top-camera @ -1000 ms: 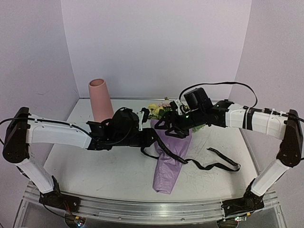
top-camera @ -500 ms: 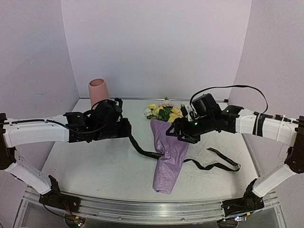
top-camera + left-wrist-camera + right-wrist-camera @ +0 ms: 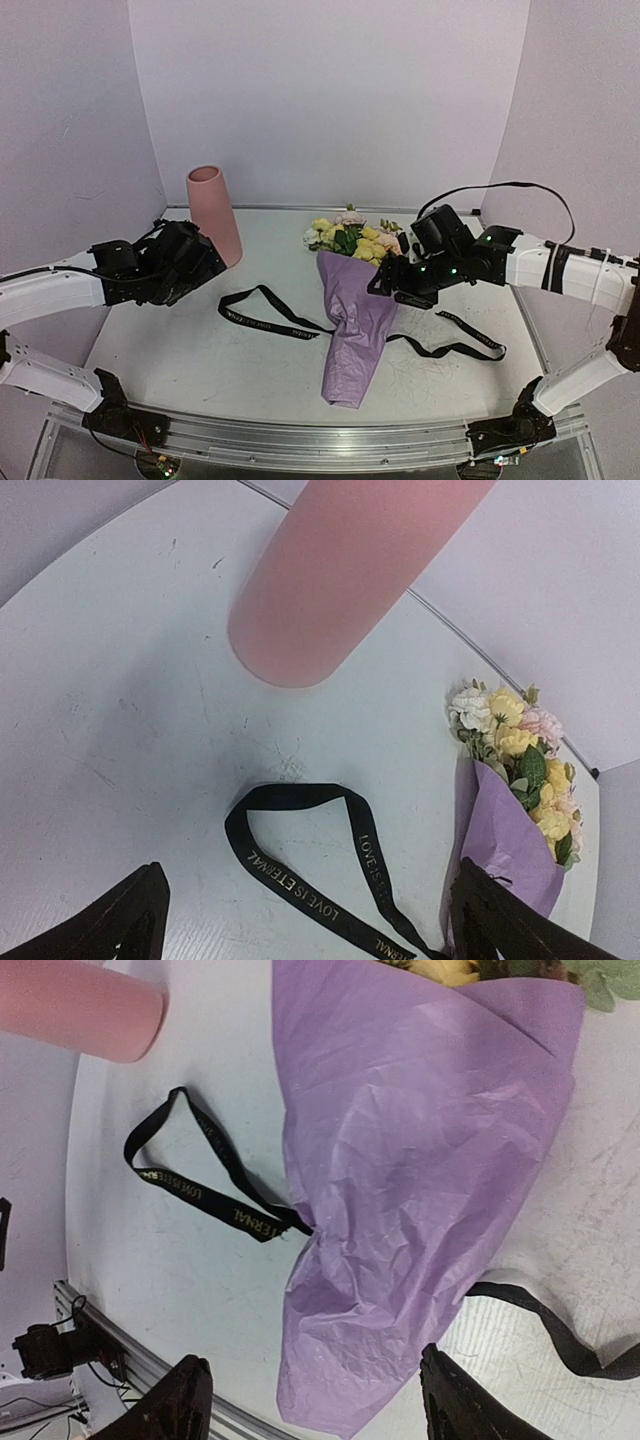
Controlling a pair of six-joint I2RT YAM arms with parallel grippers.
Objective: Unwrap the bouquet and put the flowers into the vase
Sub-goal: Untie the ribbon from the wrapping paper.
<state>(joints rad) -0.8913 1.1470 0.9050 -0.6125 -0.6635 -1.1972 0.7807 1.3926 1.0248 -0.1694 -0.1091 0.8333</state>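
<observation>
The bouquet [image 3: 355,305] lies on the table, a lilac paper cone [image 3: 420,1160] with its tip toward the near edge. The flowers [image 3: 350,238] show yellow, pink and cream at its far end [image 3: 520,745]. A black ribbon [image 3: 262,310] lies slack in a loop left of the cone [image 3: 300,870], and another length [image 3: 462,345] trails to the right. The salmon-pink vase [image 3: 212,212] stands at the back left. My left gripper [image 3: 205,272] is open and empty over the table, left of the ribbon loop. Above the cone's right side, my right gripper [image 3: 387,285] is open, the paper below its fingers [image 3: 195,1385].
White walls close in the table at the back and sides. An aluminium rail [image 3: 300,440] runs along the near edge. The vase [image 3: 340,570] looms close above the left wrist view.
My left gripper has opened, let go of the ribbon and pulled back left toward the vase. The ribbon has dropped slack onto the table. My right gripper has drawn slightly right.
</observation>
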